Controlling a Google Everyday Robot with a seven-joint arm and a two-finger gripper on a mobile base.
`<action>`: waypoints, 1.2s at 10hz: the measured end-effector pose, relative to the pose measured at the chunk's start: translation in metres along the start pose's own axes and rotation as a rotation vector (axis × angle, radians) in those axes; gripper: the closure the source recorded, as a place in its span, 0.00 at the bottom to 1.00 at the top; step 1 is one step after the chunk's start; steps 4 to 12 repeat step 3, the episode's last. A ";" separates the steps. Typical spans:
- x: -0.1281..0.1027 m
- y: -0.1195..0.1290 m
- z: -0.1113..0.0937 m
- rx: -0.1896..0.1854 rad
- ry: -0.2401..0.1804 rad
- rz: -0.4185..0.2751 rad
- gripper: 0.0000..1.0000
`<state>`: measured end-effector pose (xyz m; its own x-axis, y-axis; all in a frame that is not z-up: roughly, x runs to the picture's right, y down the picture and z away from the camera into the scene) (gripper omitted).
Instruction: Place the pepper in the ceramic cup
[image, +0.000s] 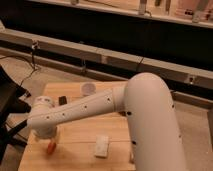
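Note:
The pepper (51, 147) is a small orange-red tapered piece lying on the wooden table (80, 137) near its front left corner. My gripper (50, 139) hangs under the white wrist (42, 120) directly above the pepper, and the wrist mostly hides it. I cannot tell whether it touches the pepper. The ceramic cup (88, 89), small, round and whitish-grey, stands upright at the back of the table, well behind and to the right of the gripper.
A black rectangular block (63, 100) lies left of the cup. A white flat object (102, 146) lies at the front middle. My thick white arm (145, 120) covers the right half of the table. A dark chair (10, 110) stands left of the table.

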<state>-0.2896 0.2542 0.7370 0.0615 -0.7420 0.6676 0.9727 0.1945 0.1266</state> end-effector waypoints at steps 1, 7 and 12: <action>0.000 0.002 0.004 -0.024 0.003 0.012 0.20; 0.002 0.006 0.011 -0.055 0.001 0.032 0.20; 0.002 0.006 0.011 -0.055 0.001 0.032 0.20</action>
